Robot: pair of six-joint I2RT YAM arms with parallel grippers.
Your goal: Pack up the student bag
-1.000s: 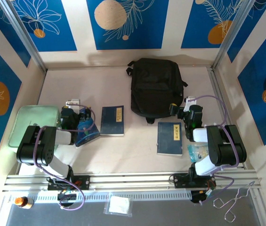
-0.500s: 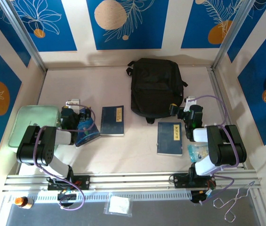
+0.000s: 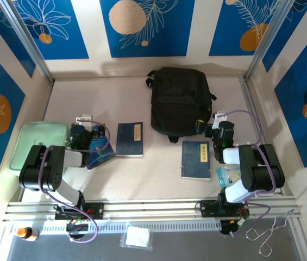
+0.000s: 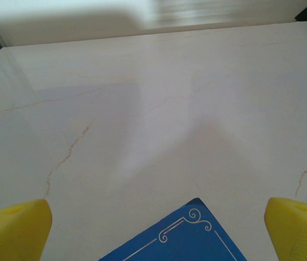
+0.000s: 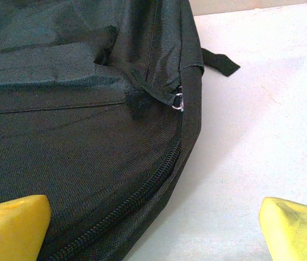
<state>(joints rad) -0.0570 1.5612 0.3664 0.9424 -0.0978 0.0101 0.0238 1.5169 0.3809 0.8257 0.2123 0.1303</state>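
Observation:
The student bag (image 3: 179, 102), a big black backpack, lies flat at the back middle of the table. Its zipped edge (image 5: 142, 187) and a strap (image 5: 221, 62) fill the left of the right wrist view. My right gripper (image 3: 216, 130) rests by the bag's near right corner, open, with its yellow fingertips (image 5: 13, 225) wide apart and nothing between them. One dark blue book (image 3: 129, 139) lies left of the bag, another (image 3: 195, 159) in front of it. My left gripper (image 3: 86, 132) is open over a bright blue cover (image 4: 180, 239), whose corner shows between its yellow fingertips (image 4: 299, 228).
A pale green tray (image 3: 38, 142) sits at the left edge of the table. A clear plastic packet (image 3: 230, 175) lies under the right arm. Metal posts and blue patterned walls enclose the table on three sides. Scissors (image 3: 267, 234) lie off the table at the front right.

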